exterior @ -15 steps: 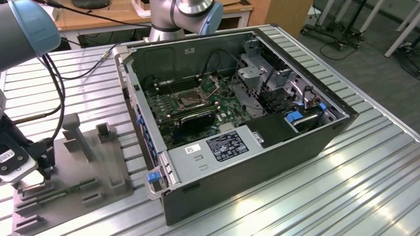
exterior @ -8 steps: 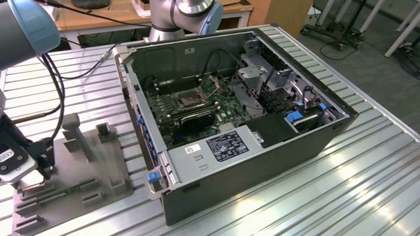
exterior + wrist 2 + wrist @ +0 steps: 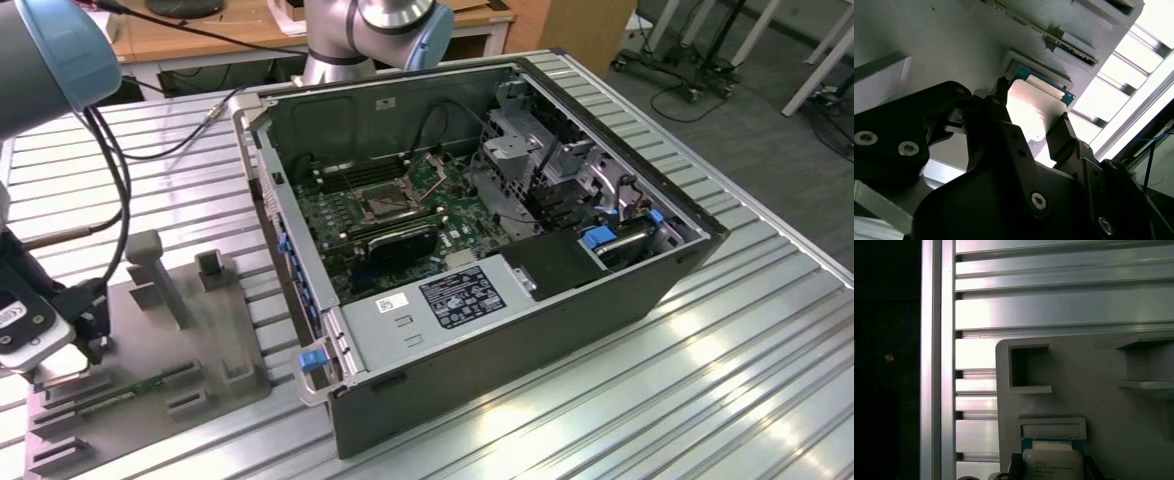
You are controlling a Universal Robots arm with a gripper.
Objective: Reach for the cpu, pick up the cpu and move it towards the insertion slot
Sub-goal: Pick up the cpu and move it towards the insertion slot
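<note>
Two dark fingers [image 3: 1063, 131] of the gripper [image 3: 1030, 116] were closed against opposite edges of the cpu [image 3: 1035, 97], at the centre of the second wrist view. The chip was held just above a recess of the grey plastic tray [image 3: 174, 335], seen at the exterior view's lower left. The insertion slot [image 3: 387, 203] was seen well apart, upper centre, inside the open computer case [image 3: 627, 300].

Harsh glare on the cpu [image 3: 1031, 112] and the slatted aluminium table [image 3: 1054, 305]
</note>
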